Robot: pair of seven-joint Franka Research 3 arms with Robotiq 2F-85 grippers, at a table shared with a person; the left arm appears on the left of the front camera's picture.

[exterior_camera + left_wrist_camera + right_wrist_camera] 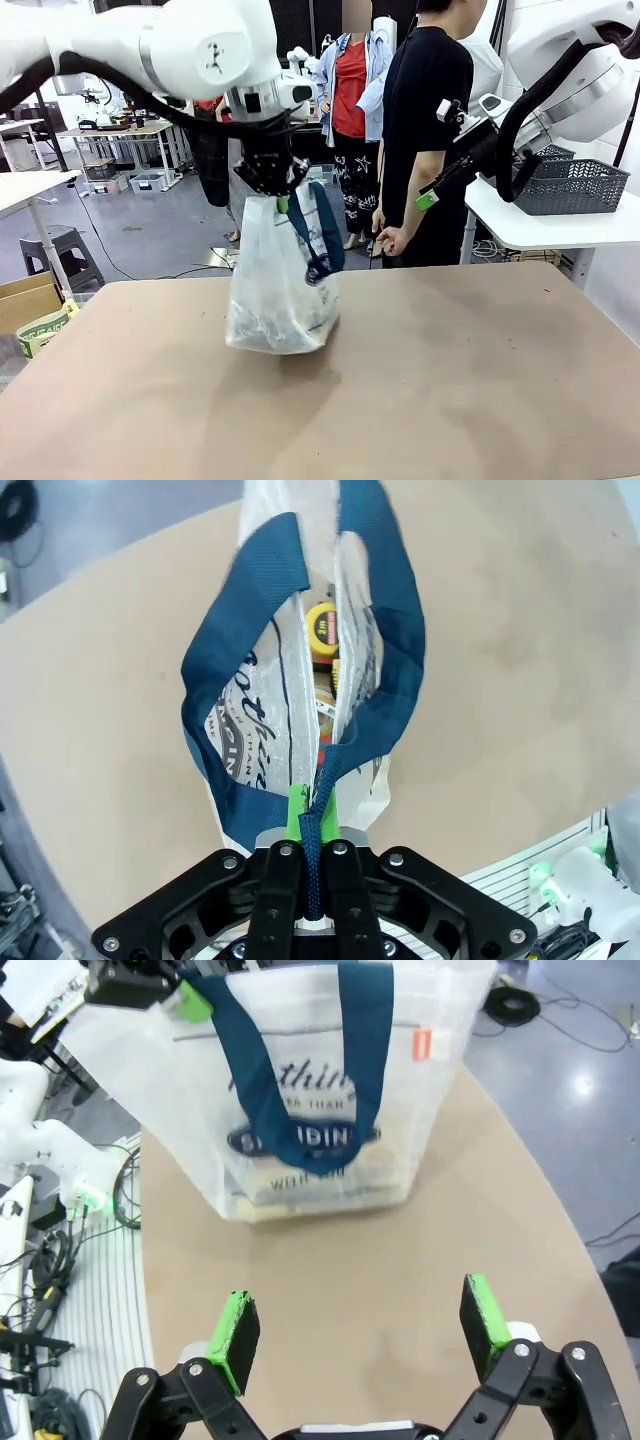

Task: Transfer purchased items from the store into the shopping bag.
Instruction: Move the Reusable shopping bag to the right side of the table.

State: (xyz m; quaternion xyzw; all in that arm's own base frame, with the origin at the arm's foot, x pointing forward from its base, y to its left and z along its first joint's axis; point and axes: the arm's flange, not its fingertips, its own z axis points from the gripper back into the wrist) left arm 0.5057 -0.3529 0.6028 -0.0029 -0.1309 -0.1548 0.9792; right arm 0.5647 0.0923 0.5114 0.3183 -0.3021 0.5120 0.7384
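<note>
**Bag held up by one strap**

Left end effector (312,880) clamped on shopping bag (282,275) handle (318,825); bag base above tabletop (450,380); purchased items (322,640) inside; right end effector (362,1338) wide, empty; advisable: lift evenly, avoid spilling.

Arms: glossy white rounded shells, thick black cable looped along each; left arm (170,45) has a small black mark on its joint cap and a silver ring at the wrist. Left tool (312,805): black linkage frame with silver screw heads, green pads; right tool (360,1330): same black links and screws, green pads (238,1335) on both fingers. Person (425,130) wears a black short-sleeve tee and dark trousers.
</note>
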